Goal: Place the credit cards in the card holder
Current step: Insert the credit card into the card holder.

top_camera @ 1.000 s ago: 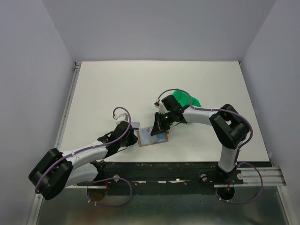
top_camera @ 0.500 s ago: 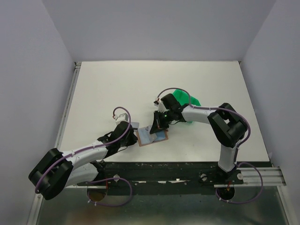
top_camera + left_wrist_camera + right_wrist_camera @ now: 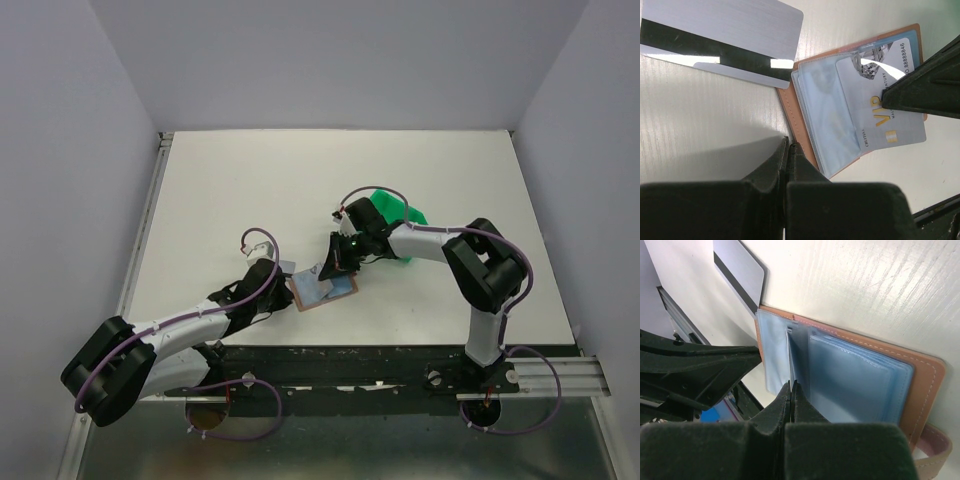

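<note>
From above, we see the open card holder (image 3: 325,292) lying on the counter (image 3: 300,180) near the arm bases. The left tool (image 3: 277,278) is at its left edge, the right tool (image 3: 333,266) reaches it from the far side, and a green bin (image 3: 398,214) stands behind that arm.

In the left wrist view, the left tool has its fingers pressed together with nothing between them, just beside the leather edge. We think it blocks the holder from sliding. A striped card (image 3: 720,35) waits on the counter at the holder's corner. A VIP card (image 3: 880,107) seems partly under a clear sleeve (image 3: 822,120).

In the right wrist view, the right tool is clamped on this card, seen edge-on, to steer it into the sleeve. We judge the push must be flat, otherwise the sleeve can crumple.
</note>
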`<state>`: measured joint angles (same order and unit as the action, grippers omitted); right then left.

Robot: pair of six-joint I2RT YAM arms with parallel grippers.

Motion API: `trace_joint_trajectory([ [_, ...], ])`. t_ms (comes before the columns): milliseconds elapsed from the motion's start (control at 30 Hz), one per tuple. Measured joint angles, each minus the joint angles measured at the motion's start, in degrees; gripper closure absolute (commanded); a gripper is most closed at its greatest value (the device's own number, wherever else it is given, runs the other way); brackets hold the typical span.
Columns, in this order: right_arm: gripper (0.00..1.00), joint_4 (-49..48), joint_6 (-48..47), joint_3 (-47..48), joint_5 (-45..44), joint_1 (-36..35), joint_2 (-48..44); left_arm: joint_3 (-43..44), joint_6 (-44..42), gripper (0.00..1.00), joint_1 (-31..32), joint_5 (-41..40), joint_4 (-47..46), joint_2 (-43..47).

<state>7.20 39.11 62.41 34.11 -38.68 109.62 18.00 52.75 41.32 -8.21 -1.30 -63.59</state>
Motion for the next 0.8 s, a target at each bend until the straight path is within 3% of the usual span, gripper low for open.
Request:
trace_joint_trajectory([
  [467,1.00,-11.50,3.43,-3.50,5.68,0.87,1.40,0.00,-0.02,1.00,-0.02,0.00,0.00,0.04],
  [800,1.00,-13.14,1.27,-3.56,9.01,0.87,1.81,0.00,-0.02,1.00,-0.02,0.04,-0.11,-0.02],
])
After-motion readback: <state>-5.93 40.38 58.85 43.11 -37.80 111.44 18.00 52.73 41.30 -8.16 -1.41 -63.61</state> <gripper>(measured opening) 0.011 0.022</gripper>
